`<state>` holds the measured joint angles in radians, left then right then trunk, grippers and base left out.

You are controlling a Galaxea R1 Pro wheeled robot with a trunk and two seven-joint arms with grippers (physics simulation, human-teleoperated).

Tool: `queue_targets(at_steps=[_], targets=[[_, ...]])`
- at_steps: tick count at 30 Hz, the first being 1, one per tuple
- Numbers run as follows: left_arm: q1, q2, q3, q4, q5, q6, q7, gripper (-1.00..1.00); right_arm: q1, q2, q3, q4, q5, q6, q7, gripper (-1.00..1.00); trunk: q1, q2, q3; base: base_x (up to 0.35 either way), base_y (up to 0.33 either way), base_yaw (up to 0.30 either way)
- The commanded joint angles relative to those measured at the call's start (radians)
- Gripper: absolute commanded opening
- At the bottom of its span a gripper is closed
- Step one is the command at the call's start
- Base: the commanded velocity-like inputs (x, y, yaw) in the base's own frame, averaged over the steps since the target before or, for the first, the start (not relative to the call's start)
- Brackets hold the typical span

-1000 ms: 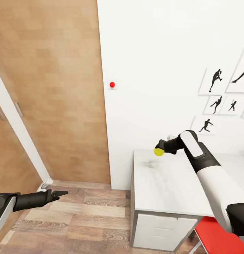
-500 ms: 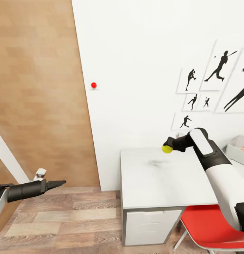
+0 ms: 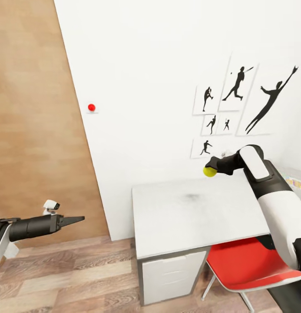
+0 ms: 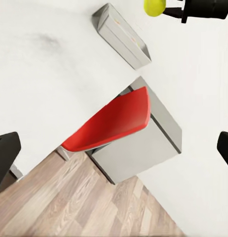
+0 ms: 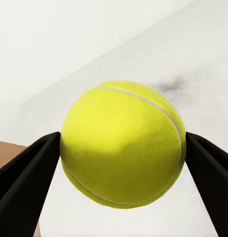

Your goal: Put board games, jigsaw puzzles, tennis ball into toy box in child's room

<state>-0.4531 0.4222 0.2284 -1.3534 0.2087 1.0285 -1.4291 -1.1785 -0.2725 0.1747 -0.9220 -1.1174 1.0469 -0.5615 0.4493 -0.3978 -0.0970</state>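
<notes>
Head view: right end effector [image 3: 210,168] clamps tennis ball [image 3: 210,171] above table [image 3: 189,213].

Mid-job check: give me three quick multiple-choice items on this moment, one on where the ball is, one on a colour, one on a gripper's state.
1. Where is the tennis ball?
A. on the floor
B. held above the table
C. on the chair seat

2. What colour is the chair?
A. red
B. blue
C. green

3. How is the right gripper?
A. wide open, empty
B. shut on the tennis ball
C. holding a game box

Answers: 1 B, the ball hangs over the grey top in the head view. 2 A, the seat is red. 3 B, both fingers press the ball's sides.
</notes>
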Motion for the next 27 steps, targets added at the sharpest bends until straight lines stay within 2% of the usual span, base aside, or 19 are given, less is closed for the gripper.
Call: queue_targets(at_steps=[1,4,7,13,20,27], targets=[[-0.001,-0.007,0.000,-0.002,0.001,0.011,-0.003,1.00,-0.007,-0.001,0.005,-0.002,-0.010,0.000,-0.011,-1.00,0.001,-0.002,-0.001,0.000,0.000,-0.267],[-0.001,-0.023,-0.001,-0.009,0.001,0.011,-0.003,1.00,-0.015,-0.010,0.008,-0.005,-0.010,0.000,-0.012,-1.00,0.001,-0.002,0.001,0.000,0.000,-0.263],[-0.001,-0.028,-0.001,-0.026,0.001,0.012,-0.004,1.00,-0.017,-0.032,0.008,-0.006,-0.010,0.000,-0.011,-1.00,0.001,-0.002,0.004,0.000,0.000,-0.260],[-0.001,-0.035,-0.001,-0.040,0.001,0.013,-0.005,1.00,-0.017,-0.059,0.009,-0.006,-0.010,0.000,-0.011,-1.00,0.001,-0.002,0.010,0.000,0.000,-0.256],[-0.001,-0.050,-0.001,-0.068,0.001,0.015,-0.005,1.00,-0.016,-0.066,0.006,-0.007,-0.010,0.000,-0.011,-1.00,0.001,-0.002,0.017,0.034,0.000,-0.243],[-0.002,-0.054,-0.001,-0.088,0.003,0.018,-0.005,1.00,-0.016,-0.073,0.005,-0.007,-0.011,0.000,-0.011,-1.00,0.001,-0.002,0.025,0.182,0.000,-0.232]])
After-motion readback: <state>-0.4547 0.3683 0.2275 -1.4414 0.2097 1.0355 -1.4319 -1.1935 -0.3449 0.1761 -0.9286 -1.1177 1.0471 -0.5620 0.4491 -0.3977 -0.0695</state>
